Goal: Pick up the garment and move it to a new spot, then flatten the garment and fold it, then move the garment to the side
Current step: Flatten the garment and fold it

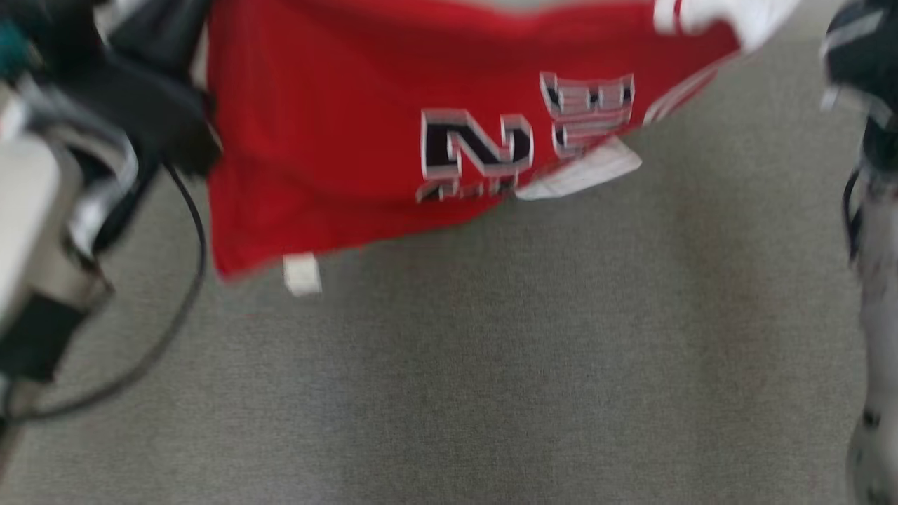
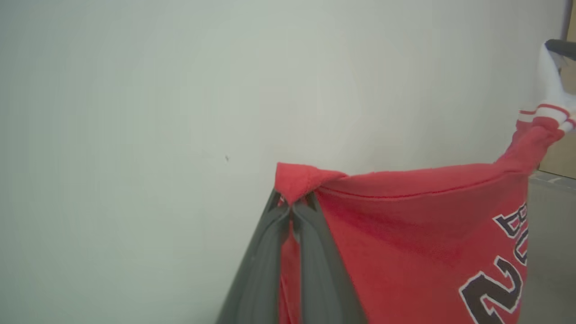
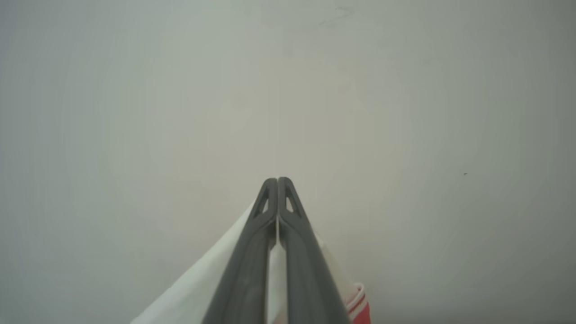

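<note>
Nearest: left gripper (image 2: 292,203), dark fingers pinched tight on a folded red corner | right gripper (image 3: 277,181) clamped on white sleeve cloth | red fabric shirt (image 1: 330,140), white sleeves, black-and-white numerals, hangs stretched between both above the grey carpet floor (image 1: 491,365), head view blurred

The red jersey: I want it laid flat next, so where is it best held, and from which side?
Probably as now: the left gripper pinches the red corner, the right gripper the white sleeve, each from its own outer side. Held so, the jersey hangs spread between them.
</note>
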